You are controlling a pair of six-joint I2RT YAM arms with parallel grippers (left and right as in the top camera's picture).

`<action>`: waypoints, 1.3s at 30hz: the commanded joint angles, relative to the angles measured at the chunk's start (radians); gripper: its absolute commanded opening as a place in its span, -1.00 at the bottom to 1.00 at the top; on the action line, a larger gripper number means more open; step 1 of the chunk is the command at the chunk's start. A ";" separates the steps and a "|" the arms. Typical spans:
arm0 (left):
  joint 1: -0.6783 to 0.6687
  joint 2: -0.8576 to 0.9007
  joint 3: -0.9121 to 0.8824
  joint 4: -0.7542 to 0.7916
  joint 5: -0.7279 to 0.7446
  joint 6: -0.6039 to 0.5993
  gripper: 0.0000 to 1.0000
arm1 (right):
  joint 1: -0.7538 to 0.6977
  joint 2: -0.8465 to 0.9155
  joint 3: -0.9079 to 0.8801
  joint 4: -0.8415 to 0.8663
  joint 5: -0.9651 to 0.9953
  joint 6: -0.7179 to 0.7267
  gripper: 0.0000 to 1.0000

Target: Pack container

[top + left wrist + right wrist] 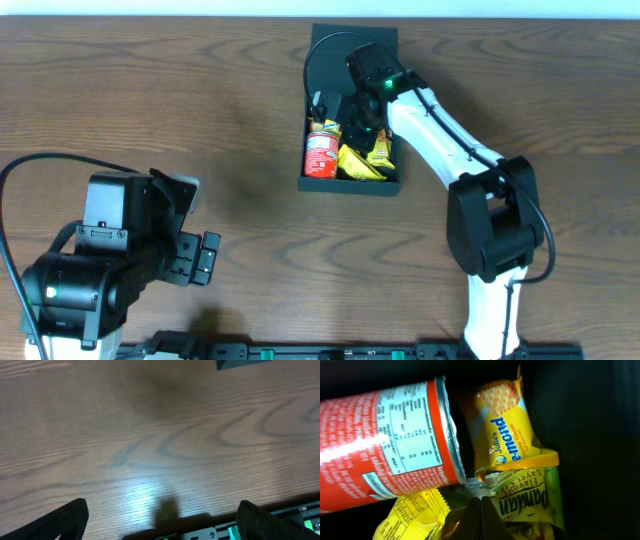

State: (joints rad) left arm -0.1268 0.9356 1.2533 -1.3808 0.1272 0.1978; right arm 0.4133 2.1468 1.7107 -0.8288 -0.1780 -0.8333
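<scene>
The container [350, 185] sits at 12 o'clock on the table [180, 110], uncovered, with a red can [321, 152] at its 7 o'clock corner and yellow snack packets [360, 163] at 5 o'clock. No loose goods show elsewhere, so packing is judged nearly complete, with closing outstanding. The right gripper [480, 510] is inside, jaws pressed together at the packets' edges, a grip unconfirmed; the left gripper [162, 517], at 8 o'clock, gapes wide, holding nothing.

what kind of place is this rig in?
Probably a lab test bench, not a home: a wood-grain table, a left arm and right arm, and one container holding snack packets and a red can.
</scene>
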 commanded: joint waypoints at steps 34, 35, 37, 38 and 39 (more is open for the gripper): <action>0.003 -0.002 -0.003 -0.002 0.003 -0.011 0.91 | 0.005 0.051 0.002 -0.284 -0.039 -0.162 -0.97; 0.003 -0.002 -0.003 -0.002 0.003 -0.012 0.91 | 0.005 0.051 0.009 -0.282 -0.011 -0.161 -0.97; 0.003 -0.002 -0.003 -0.002 0.003 -0.011 0.91 | 0.005 0.051 0.042 -0.279 0.025 -0.162 -0.97; 0.003 -0.002 -0.003 -0.001 0.003 -0.011 0.91 | 0.005 0.051 0.066 -0.280 0.024 -0.162 -0.98; 0.003 -0.002 -0.003 0.002 0.003 -0.011 0.91 | 0.005 0.051 0.091 -0.285 0.020 -0.163 -0.97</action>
State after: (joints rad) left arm -0.1268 0.9356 1.2533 -1.3800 0.1272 0.1978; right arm 0.4137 2.1891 1.7393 -1.1133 -0.1879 -0.9779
